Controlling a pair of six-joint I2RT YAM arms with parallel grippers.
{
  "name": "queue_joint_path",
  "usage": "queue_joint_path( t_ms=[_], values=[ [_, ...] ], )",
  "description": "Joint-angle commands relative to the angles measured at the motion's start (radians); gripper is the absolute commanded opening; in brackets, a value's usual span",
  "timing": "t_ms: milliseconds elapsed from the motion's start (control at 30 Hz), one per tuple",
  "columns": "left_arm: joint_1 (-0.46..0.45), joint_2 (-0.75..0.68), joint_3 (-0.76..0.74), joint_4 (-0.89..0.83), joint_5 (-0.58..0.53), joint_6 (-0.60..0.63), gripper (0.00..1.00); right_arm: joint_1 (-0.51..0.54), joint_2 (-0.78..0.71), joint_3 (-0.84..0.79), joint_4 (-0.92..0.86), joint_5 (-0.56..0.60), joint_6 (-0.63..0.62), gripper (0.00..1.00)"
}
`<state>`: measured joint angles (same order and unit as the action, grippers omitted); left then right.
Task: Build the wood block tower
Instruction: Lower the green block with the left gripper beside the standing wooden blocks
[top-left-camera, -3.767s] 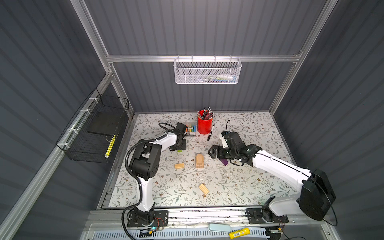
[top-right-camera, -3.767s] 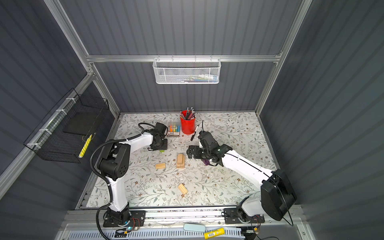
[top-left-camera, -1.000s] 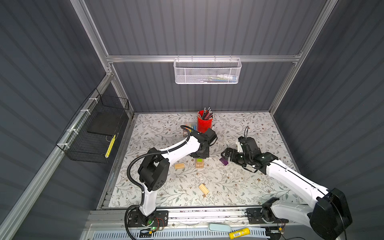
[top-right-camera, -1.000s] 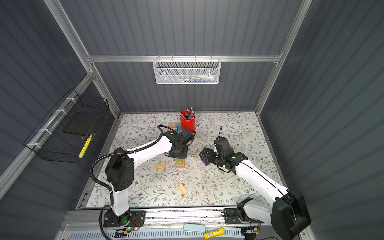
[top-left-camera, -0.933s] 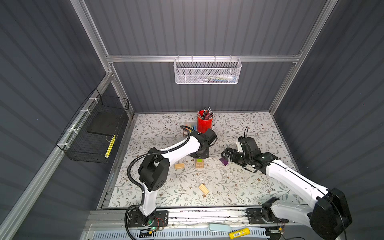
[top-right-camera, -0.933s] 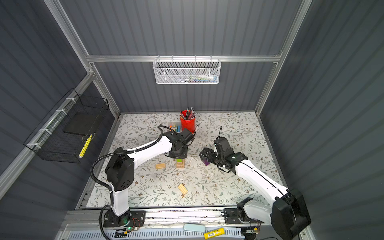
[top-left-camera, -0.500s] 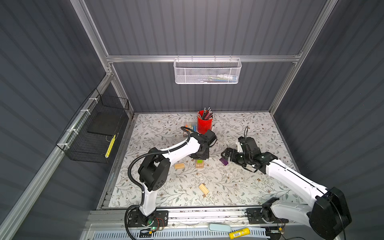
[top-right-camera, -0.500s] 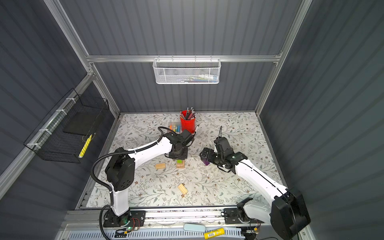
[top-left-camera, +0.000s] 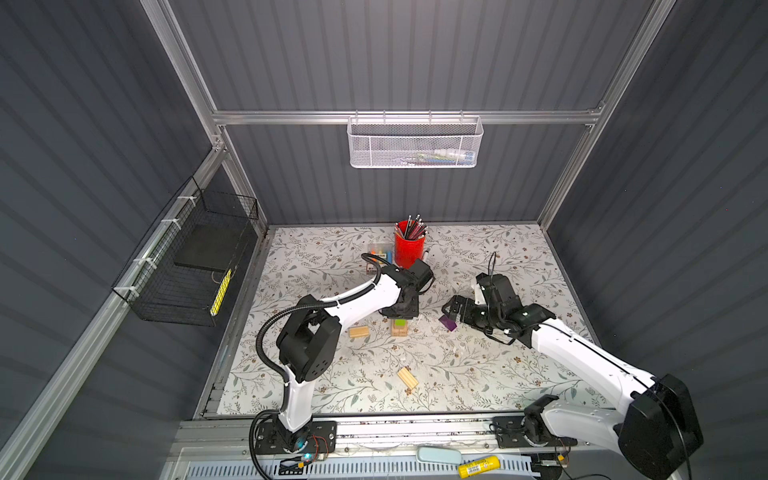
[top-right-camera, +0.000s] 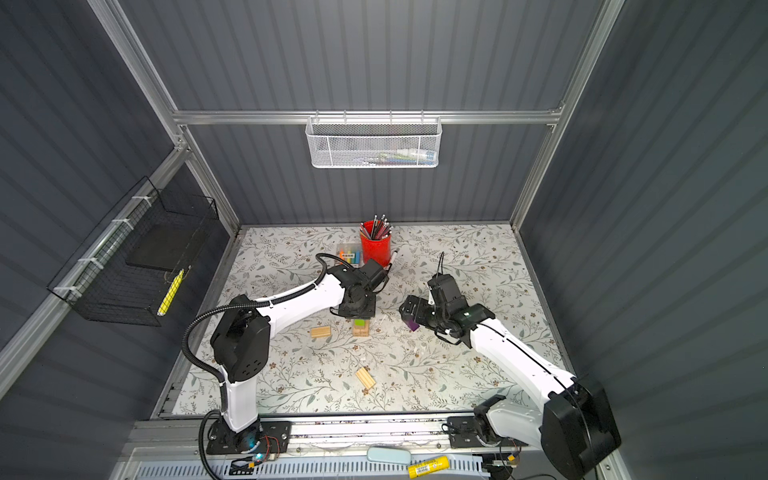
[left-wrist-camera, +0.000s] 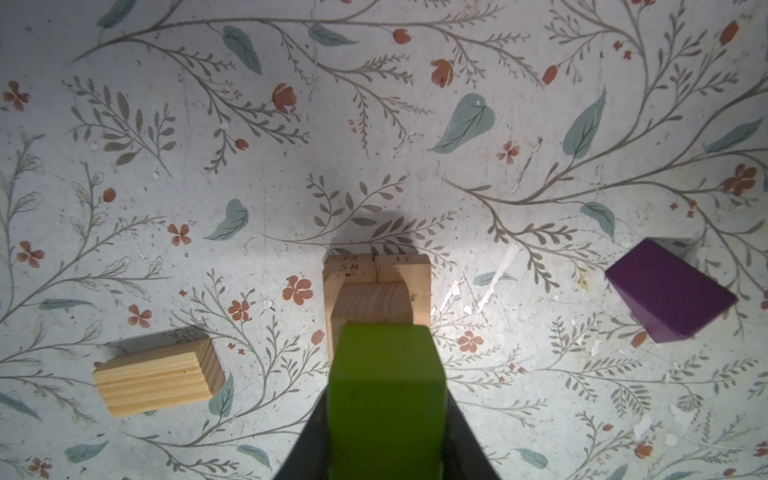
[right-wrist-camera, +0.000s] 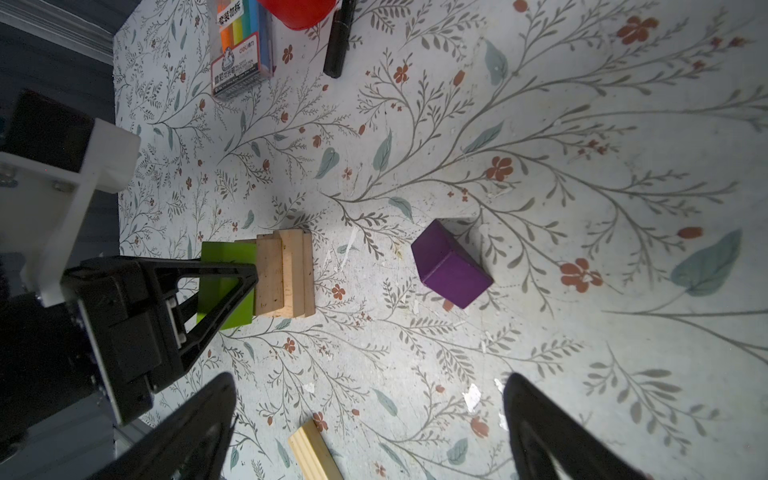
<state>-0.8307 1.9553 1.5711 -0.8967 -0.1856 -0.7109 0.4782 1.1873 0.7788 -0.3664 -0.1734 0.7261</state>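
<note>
The left fingers (left-wrist-camera: 461, 453) are pinched narrow on the lime-green brick (left-wrist-camera: 386, 399), one dark finger on each side. They hold it right at the top of the tower (top-left-camera: 399, 330) (a short stack of pale wood bricks, its edges a little ragged in the right wrist view). From where I stand I cannot tell whether the green brick already sits on the top pale brick or hangs just clear of it. The tower stands near the middle of the table (top-left-camera: 498, 365), in front of the red pencil cup (top-left-camera: 409, 249) and the clear box of markers (top-left-camera: 380, 252).

The right fingers (right-wrist-camera: 187, 428) are spread wide and hold nothing. They hover low over the floral cover, just beside the purple brick (right-wrist-camera: 451, 266) and not touching it. That brick lies alone, to the right of the tower in both top views and apart from it.

Two more pale bricks lie loose on the table. One (top-left-camera: 358, 331) is just left of the tower, with a grooved face showing in the left wrist view. The other (top-left-camera: 407, 377) is nearer the front edge, turned at a slant. A black pen (right-wrist-camera: 338, 41) lies on the table close by the cup.
</note>
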Motion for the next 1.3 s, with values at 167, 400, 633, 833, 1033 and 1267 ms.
queue_joint_path(
  t_ms=[167, 400, 633, 833, 1033, 1267],
  values=[
    [-0.005, 0.034, -0.013, -0.025, -0.008, -0.013, 0.21, -0.006, -0.001, 0.008, 0.003, -0.005, 0.009, 0.99],
    [-0.006, 0.032, -0.014, -0.024, -0.013, -0.018, 0.25, -0.006, -0.005, 0.008, 0.003, -0.005, 0.010, 0.99],
    [-0.006, 0.025, -0.016, -0.024, -0.023, -0.027, 0.30, -0.008, -0.005, 0.010, 0.003, -0.006, 0.010, 0.99],
    [-0.005, 0.015, -0.019, -0.019, -0.033, -0.027, 0.37, -0.008, -0.007, 0.007, 0.003, -0.008, 0.012, 0.99],
    [-0.005, 0.005, -0.035, -0.011, -0.037, -0.030, 0.41, -0.008, -0.011, 0.007, 0.003, -0.007, 0.012, 0.99],
    [-0.006, 0.011, -0.054, 0.035, 0.008, -0.039, 0.41, -0.009, -0.009, 0.005, 0.001, -0.007, 0.012, 0.99]
  ],
)
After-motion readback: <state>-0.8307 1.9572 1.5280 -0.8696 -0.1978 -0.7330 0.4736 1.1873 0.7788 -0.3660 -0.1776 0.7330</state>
